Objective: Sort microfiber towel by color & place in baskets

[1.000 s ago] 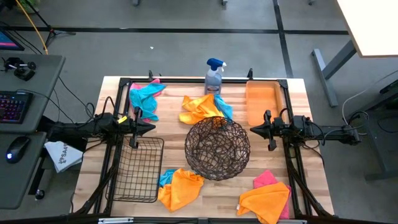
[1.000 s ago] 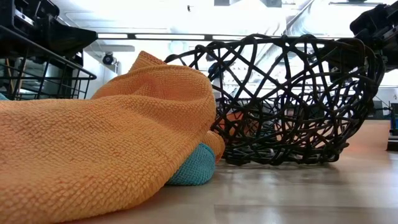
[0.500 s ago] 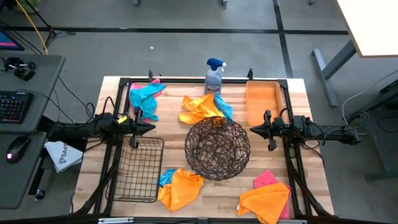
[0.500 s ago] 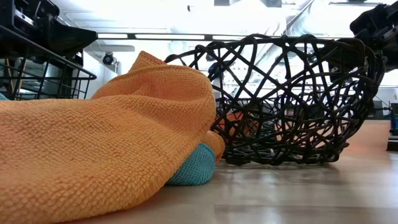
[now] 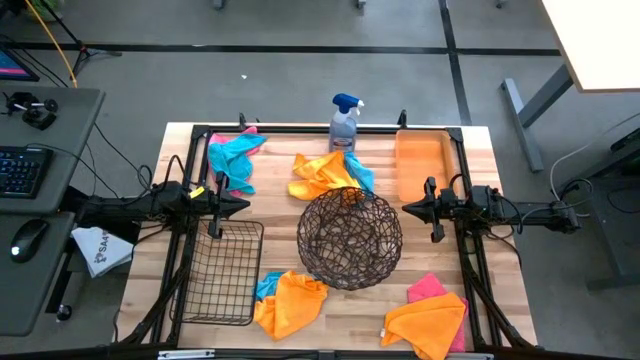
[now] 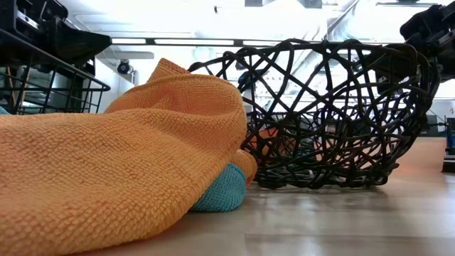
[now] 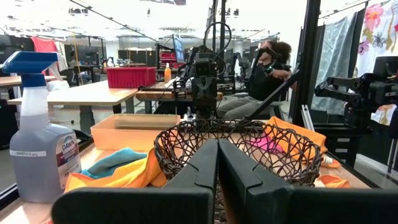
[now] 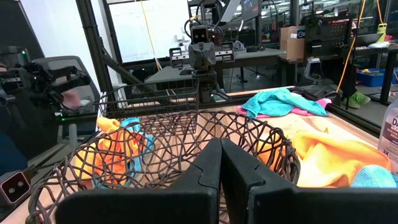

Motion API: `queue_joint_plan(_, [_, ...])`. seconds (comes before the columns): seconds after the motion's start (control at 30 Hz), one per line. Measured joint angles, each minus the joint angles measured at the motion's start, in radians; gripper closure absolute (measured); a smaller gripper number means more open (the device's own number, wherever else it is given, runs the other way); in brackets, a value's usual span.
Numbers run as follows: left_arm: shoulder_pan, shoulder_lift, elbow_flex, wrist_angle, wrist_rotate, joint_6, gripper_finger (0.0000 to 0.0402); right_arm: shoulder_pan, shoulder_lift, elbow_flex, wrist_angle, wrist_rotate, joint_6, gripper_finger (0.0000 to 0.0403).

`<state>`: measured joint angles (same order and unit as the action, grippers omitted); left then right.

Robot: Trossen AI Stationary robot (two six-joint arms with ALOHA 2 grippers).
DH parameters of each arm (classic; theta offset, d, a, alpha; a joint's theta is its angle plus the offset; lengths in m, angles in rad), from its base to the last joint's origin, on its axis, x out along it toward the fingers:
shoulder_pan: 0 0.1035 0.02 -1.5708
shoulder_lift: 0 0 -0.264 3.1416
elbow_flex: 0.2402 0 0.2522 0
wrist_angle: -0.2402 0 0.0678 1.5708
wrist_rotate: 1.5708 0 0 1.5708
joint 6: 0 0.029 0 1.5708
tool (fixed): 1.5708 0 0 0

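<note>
Cloths lie in heaps on the table: teal over pink [image 5: 232,155] at the far left, orange with teal [image 5: 328,172] at the far middle, orange over teal [image 5: 290,302] at the near edge, orange over pink [image 5: 428,315] near right. The round woven bowl [image 5: 350,237] stands in the middle, the black wire basket [image 5: 220,272] near left, the orange tray [image 5: 420,166] far right. My left gripper [image 5: 243,207] hovers shut left of the bowl, above the wire basket's far end. My right gripper [image 5: 406,209] hovers shut right of the bowl. Both touch nothing.
A blue-topped spray bottle [image 5: 345,125] stands at the far edge behind the far middle cloth heap. A black frame runs along the table's far and side edges. In the left wrist view a person [image 7: 268,71] sits in the room beyond the table.
</note>
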<state>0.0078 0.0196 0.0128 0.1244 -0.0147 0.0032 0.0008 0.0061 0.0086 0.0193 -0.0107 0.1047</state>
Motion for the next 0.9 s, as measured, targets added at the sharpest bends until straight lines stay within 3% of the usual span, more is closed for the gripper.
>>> queue_joint_plan(0.57, [0.000, 0.000, 0.000, 0.020, 0.002, -0.005, 0.0401, 0.000, 0.000, 0.000, 0.000, 0.000, 0.000, 0.0402])
queue_joint_plan(0.77, [-0.004, -0.001, 0.000, 0.243, 0.095, -0.343, 0.0401, 0.000, 0.000, 0.000, 0.000, 0.000, 0.000, 0.0402])
queue_joint_plan(0.83, [-0.004, 0.000, 0.000, 0.326, 0.054, -0.389, 0.0401, 0.000, 0.000, 0.000, 0.000, 0.000, 0.000, 0.0402])
queue_joint_plan(0.9, [-0.004, 0.000, 0.000, 0.438, -0.073, -0.393, 0.0401, 0.000, 0.000, 0.000, 0.000, 0.000, 0.000, 0.0402])
